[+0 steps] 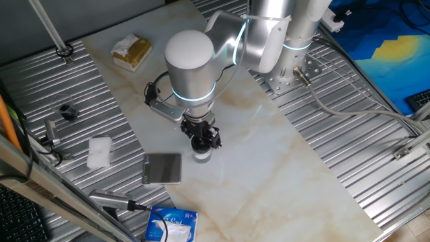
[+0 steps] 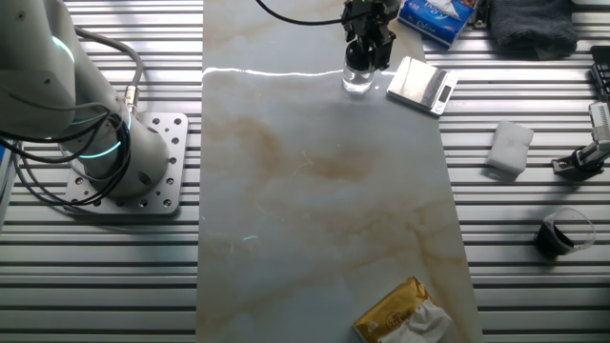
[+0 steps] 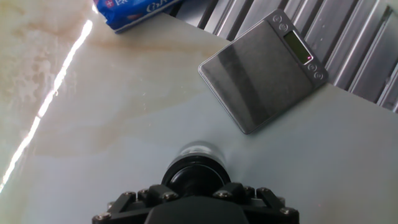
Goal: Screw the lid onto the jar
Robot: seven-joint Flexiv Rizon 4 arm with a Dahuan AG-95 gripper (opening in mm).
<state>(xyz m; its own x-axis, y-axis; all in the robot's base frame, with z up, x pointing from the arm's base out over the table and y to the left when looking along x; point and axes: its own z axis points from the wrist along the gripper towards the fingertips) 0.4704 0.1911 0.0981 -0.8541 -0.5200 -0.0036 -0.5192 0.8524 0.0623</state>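
Gripper: the gripper fills the bottom edge of the hand view, pointing straight down; its jaws are closed on the lid, which shows as a black round cap directly under them.
Lid: it sits on top of the jar, level with the jar's mouth; whether the thread is engaged cannot be told.
Jar: upright on the pale marble worktop, its clear glass showing just below the black jaws in both fixed views; in the hand view only a rim of it shows past the lid.
Scale: a grey square plate with a small display and buttons, lying flat on the worktop just beside the jar, apart from it.
Blue packet: a blue and white packet at the worktop's edge, past the scale.
White block: a small white folded piece on the ribbed metal surface off the worktop, well apart from the jar.
Black parts: a small black angular part and a metal bracket piece on the same ribbed surface.
Yellow packet: a crumpled yellow and white packet at the far end of the worktop from the jar.
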